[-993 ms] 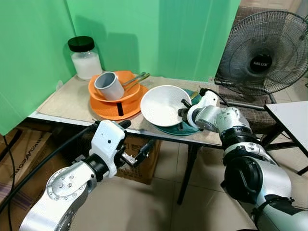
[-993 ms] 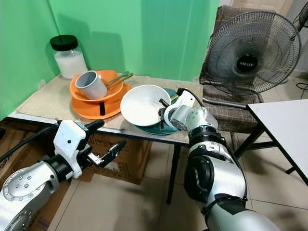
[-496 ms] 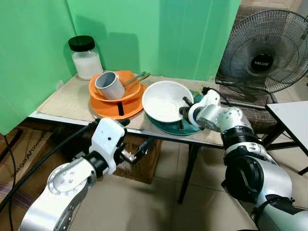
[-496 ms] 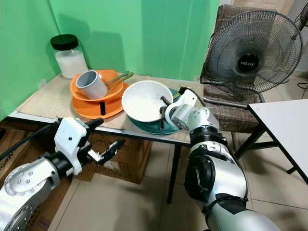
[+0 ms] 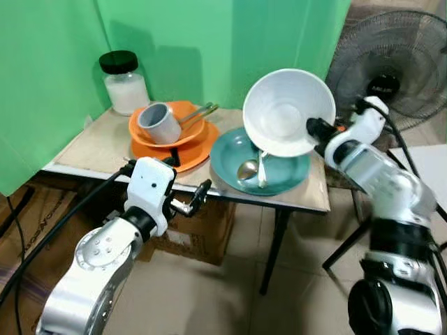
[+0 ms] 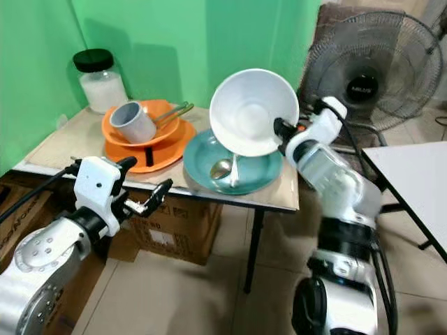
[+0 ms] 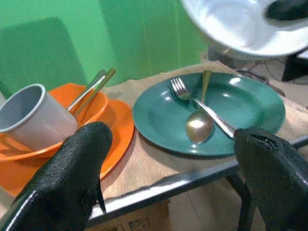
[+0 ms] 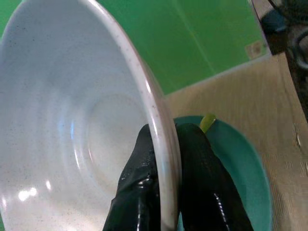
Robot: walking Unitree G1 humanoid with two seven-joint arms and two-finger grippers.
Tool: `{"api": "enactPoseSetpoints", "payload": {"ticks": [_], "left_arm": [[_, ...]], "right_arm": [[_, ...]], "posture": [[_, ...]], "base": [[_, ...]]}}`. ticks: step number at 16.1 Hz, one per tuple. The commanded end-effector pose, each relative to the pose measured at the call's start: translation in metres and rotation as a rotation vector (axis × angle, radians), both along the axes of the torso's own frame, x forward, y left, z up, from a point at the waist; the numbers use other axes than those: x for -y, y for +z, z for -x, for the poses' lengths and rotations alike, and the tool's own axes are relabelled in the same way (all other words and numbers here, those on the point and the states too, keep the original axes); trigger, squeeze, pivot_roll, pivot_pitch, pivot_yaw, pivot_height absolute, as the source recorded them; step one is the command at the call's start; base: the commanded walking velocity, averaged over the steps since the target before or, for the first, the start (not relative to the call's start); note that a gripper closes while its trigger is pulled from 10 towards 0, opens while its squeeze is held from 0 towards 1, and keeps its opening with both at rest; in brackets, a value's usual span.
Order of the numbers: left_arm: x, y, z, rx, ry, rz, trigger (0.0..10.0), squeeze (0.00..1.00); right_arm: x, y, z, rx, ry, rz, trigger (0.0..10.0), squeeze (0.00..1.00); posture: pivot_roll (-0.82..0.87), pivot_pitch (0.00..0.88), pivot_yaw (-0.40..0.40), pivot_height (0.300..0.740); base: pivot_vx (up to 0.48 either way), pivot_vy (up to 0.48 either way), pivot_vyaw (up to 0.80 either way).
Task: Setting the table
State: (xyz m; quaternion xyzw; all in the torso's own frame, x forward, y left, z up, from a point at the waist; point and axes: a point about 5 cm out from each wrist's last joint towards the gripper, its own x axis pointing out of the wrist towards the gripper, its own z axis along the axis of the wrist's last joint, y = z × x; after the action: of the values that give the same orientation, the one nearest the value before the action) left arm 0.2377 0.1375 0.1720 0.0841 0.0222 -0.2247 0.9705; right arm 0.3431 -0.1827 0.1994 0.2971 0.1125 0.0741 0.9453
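The right gripper (image 5: 312,128) holds the white bowl (image 5: 288,112) in the upper middle of the frame, raised above the teal plate (image 5: 290,169) and tipped so its hollow faces the camera; the wrist view shows the two black fingers (image 8: 139,192) pinched on the bowl's rim, one inside and one outside, so the rim runs straight between the jaws. A spoon (image 5: 247,169) and a fork (image 7: 202,109) lie on the teal plate, below the bowl, and appear to cross each other, though the head views are too small to be sure. To the left of the plate sits an orange bowl (image 5: 193,134) on an orange plate (image 5: 198,152), with a grey cup (image 5: 160,124) lying tilted in it beside some utensils; a black-lidded jar (image 5: 125,83) stands at the back corner of the table (image 5: 98,150). The left gripper (image 5: 190,202) is held in front of the table's front edge in the lower left, its fingers spread apart and holding nothing.
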Motion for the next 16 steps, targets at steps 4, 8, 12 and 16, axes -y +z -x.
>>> {"api": "enactPoseSetpoints", "payload": {"ticks": [4, 8, 12, 16], "left_arm": [[0.009, -0.003, -0.006, 0.018, 0.092, 0.028, 10.0, 0.00], [0.012, -0.007, -0.005, 0.007, 0.151, 0.072, 10.0, 0.00], [-0.001, -0.011, -0.001, 0.021, 0.229, 0.030, 10.0, 0.00], [-0.010, -0.008, 0.002, 0.042, 0.272, 0.027, 10.0, 0.00]], "right_arm": [[0.014, 0.007, 0.053, 0.104, -0.021, 0.136, 10.0, 0.00], [0.023, 0.002, 0.090, 0.104, -0.150, 0.173, 10.0, 0.00], [0.010, -0.015, 0.103, 0.043, -0.130, 0.239, 10.0, 0.00], [-0.006, -0.021, 0.100, 0.043, -0.087, 0.309, 10.0, 0.00]], "posture": [[-0.13, 0.000, 0.058, 0.740], [-0.14, 0.000, 0.055, 0.740], [-0.13, 0.000, 0.033, 0.740], [-0.11, 0.000, 0.017, 0.740]], "base": [[0.000, 0.000, -0.11], [0.000, 0.000, -0.78], [0.000, 0.000, -0.78], [0.000, 0.000, -0.78]]}}
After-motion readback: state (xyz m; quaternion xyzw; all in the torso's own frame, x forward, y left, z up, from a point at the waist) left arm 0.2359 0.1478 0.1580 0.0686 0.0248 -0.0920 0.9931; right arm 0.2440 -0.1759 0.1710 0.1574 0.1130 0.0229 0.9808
